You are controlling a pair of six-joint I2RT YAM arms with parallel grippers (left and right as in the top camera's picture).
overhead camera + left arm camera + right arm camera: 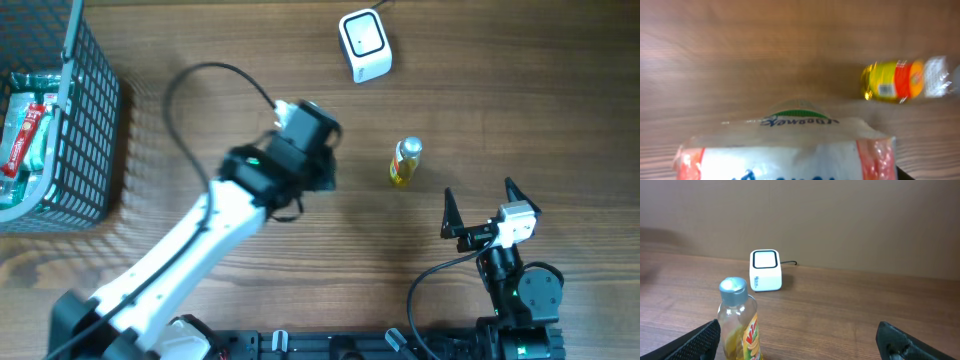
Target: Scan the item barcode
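We judge the packet (785, 155) soft, light and slippery, so it is best pinched along its sealed edge. It sits gripped between the half-closed jaws of the left gripper (308, 130). The bottle (895, 80) stands beyond them. The right gripper (797, 340) gapes wide, empty.

table (500, 60): brown wood, fine grain running side to side, matte top | wall (840, 220): plain tan, bare, flat, meets the table's far edge in a straight line | light: soft and even, only faint blurred shadows on the wood
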